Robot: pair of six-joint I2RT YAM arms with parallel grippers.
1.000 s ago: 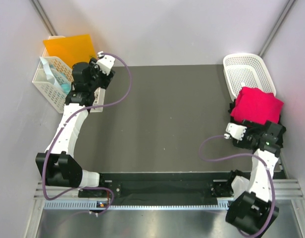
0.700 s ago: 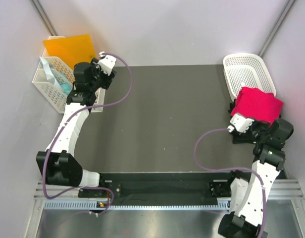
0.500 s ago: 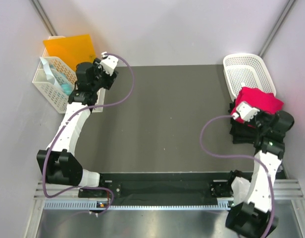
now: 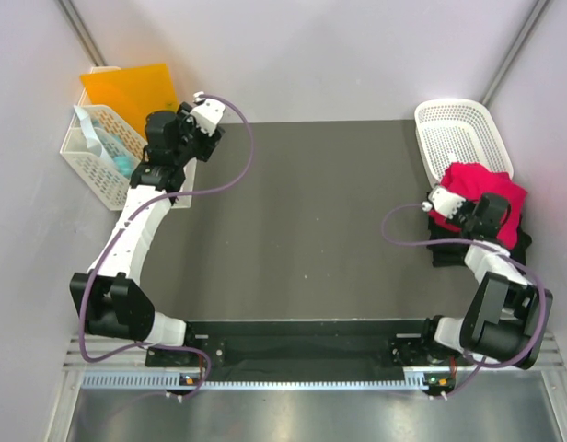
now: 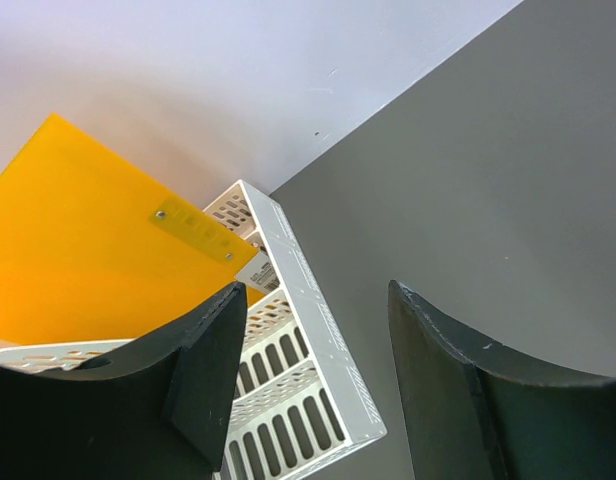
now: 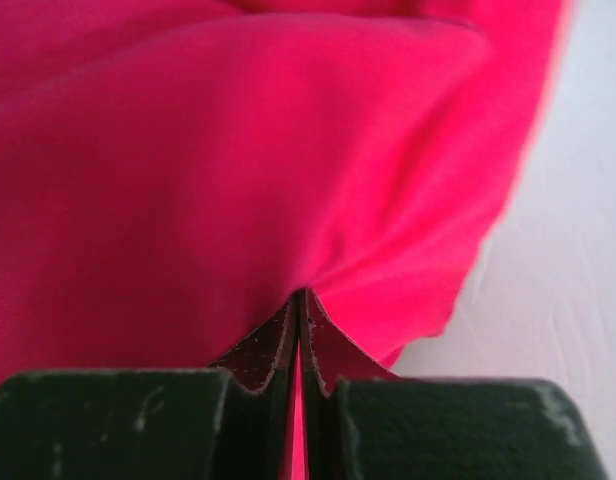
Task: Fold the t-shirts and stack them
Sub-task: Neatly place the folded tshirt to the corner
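Note:
At the table's right edge a pinkish-red t-shirt (image 4: 481, 187) lies rumpled on top of a black t-shirt (image 4: 446, 250), of which only a dark edge shows. My right gripper (image 4: 475, 214) sits on the red shirt's near side. The right wrist view shows that gripper (image 6: 300, 300) shut, with a fold of red cloth (image 6: 238, 150) pinched between the fingers. My left gripper (image 4: 190, 138) hovers at the back left, far from both shirts. In the left wrist view it (image 5: 318, 330) stands open with nothing between its fingers.
A white lattice basket (image 4: 458, 133) stands at the back right, just behind the shirts. A white slotted bin (image 4: 95, 166) at the back left holds an orange sheet (image 5: 78, 240) and something pale blue. Grey walls close in on both sides.
My right arm swung in over the red shirt and its jaws closed on the cloth, rumpling it. The left gripper drifted slightly to the right.

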